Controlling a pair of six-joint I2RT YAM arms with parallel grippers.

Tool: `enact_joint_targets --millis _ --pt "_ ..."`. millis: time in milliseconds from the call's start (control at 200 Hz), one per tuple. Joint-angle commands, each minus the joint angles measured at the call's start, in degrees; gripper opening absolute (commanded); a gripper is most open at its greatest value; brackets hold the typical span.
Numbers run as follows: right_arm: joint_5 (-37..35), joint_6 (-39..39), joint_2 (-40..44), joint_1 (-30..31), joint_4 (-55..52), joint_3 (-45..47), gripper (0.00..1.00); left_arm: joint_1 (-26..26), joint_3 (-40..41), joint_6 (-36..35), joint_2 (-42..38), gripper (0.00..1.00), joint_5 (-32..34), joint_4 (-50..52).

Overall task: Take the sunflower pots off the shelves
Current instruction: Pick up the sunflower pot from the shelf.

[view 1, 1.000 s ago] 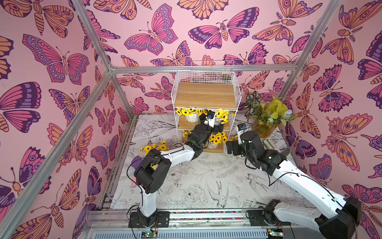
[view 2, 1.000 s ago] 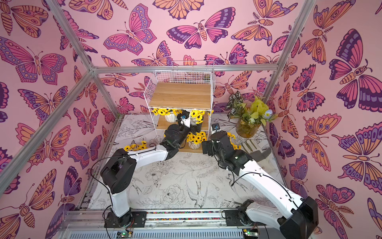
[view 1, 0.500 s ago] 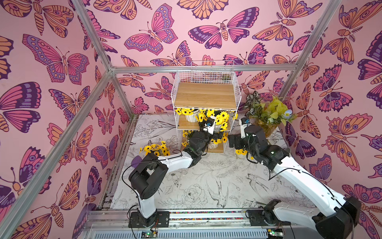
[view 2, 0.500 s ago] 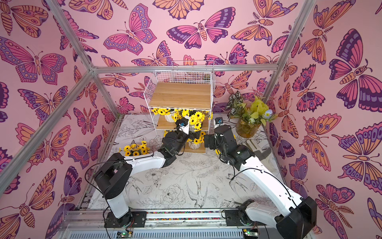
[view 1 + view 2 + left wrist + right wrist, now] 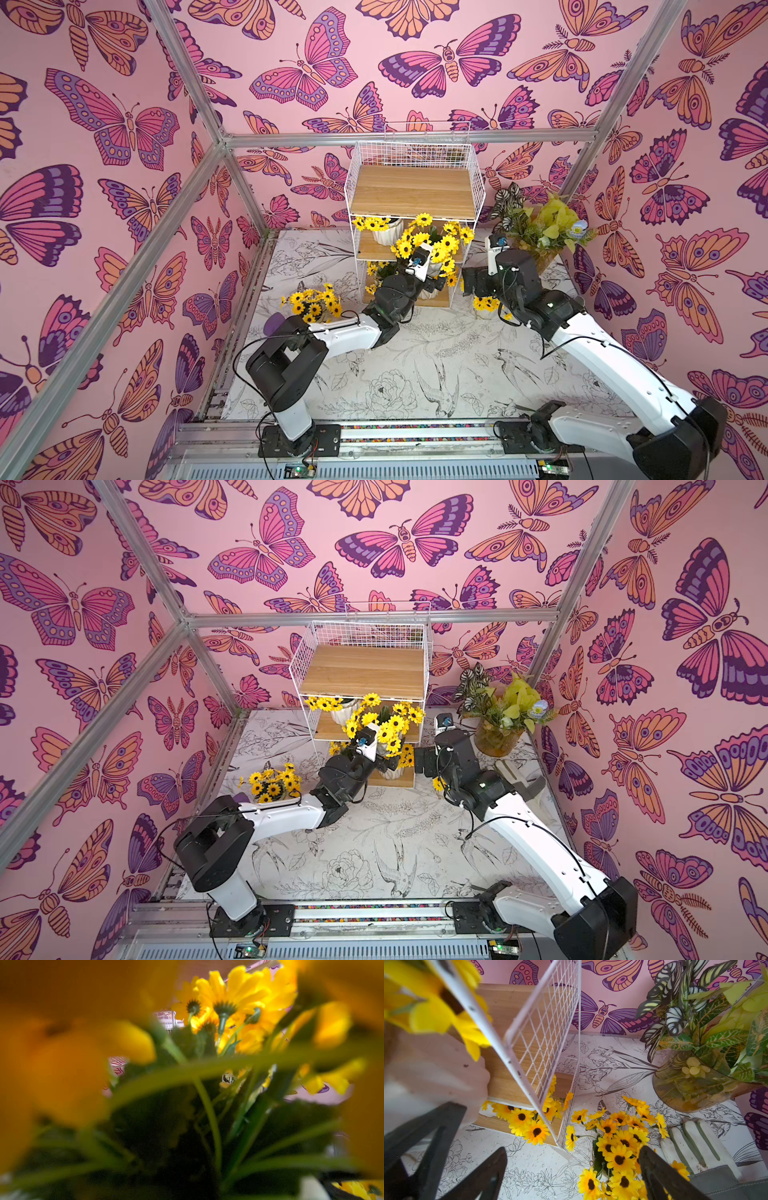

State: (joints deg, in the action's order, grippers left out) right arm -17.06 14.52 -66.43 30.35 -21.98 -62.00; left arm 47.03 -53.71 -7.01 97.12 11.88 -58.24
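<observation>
The shelves (image 5: 411,191) stand at the back of the mat, also seen in the right wrist view (image 5: 542,1022). My left gripper (image 5: 430,284) is shut on a sunflower pot (image 5: 436,247) held in front of the middle tier. Its flowers (image 5: 228,1001) fill the left wrist view and hide the jaws. Its white body (image 5: 436,1080) looms beside the right wrist camera. One pot (image 5: 384,230) stands on the middle tier and another (image 5: 527,1122) on the bottom tier. Two more stand on the mat, at the left (image 5: 313,301) and at the right (image 5: 616,1147). My right gripper (image 5: 571,1167) is open above the right one.
An amber glass vase (image 5: 536,232) of patterned leaves stands right of the rack, close behind my right arm. A white and grey glove (image 5: 691,1147) lies on the mat below it. Butterfly walls and metal frame posts (image 5: 245,195) close in the back and sides.
My left gripper drew back from the middle tier, and the bouquet came out with it. The right gripper shifted slightly back beside the rack.
</observation>
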Motion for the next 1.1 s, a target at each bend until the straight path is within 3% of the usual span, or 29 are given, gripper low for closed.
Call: enact_joint_targets --millis 0,85,150,446,566,1097 --pt "-0.35 -1.01 1.11 -0.64 0.87 -0.75 0.99 1.43 4.04 -0.13 0.15 0.49 -0.11 11.83" --pt "0.18 -1.08 0.92 -0.99 1.05 -0.67 0.99 2.05 4.23 -1.04 -0.61 0.47 0.59 11.77" --pt "0.4 -0.93 0.72 -1.08 1.15 -0.54 0.99 2.24 4.33 -1.43 -0.58 0.4 1.25 11.32" --pt "0.36 -1.52 1.56 -1.61 1.08 0.54 0.99 3.92 9.18 -1.87 -0.53 0.38 0.29 3.84" --pt "0.45 -1.7 1.99 -1.87 0.96 0.76 0.99 4.63 9.81 -2.31 -0.86 0.32 0.6 3.82" --pt "-0.07 -2.31 3.37 -2.93 -0.39 1.88 0.99 8.14 16.83 0.74 -2.69 0.32 -2.91 -1.28"
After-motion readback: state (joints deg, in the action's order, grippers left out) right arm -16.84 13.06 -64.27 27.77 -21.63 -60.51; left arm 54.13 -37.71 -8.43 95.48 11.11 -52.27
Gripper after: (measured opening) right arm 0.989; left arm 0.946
